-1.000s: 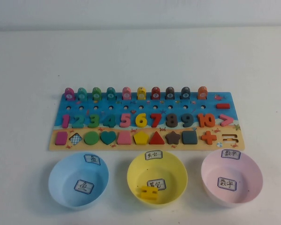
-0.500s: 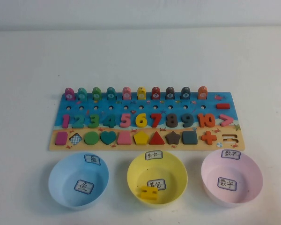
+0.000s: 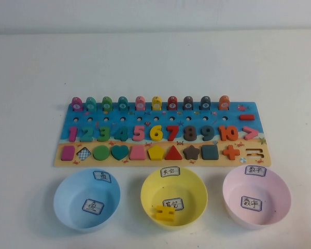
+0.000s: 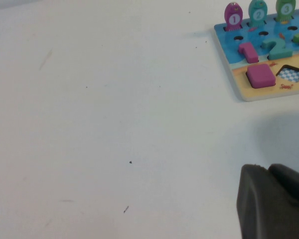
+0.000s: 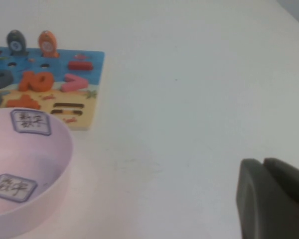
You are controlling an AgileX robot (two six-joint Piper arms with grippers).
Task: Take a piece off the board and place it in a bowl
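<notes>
The number board (image 3: 263, 150) lies mid-table with a row of fish pegs, numbers and shape pieces. The chequered slot (image 3: 83, 153) and the equals slot (image 3: 254, 153) are empty. A blue bowl (image 3: 67, 189), a yellow bowl (image 3: 192, 187) and a pink bowl (image 3: 280, 189) stand in front of it. A yellow piece (image 3: 164, 212) lies in the yellow bowl. Neither gripper shows in the high view. My left gripper (image 4: 266, 168) is shut and empty over bare table, left of the board's corner (image 4: 239, 87). My right gripper (image 5: 261, 162) is shut and empty, right of the pink bowl (image 5: 60, 144).
White table all round the board and bowls. A purple square piece (image 4: 260, 74) sits at the board's left end. The board's right end (image 5: 87, 112) with the orange 10 lies behind the pink bowl.
</notes>
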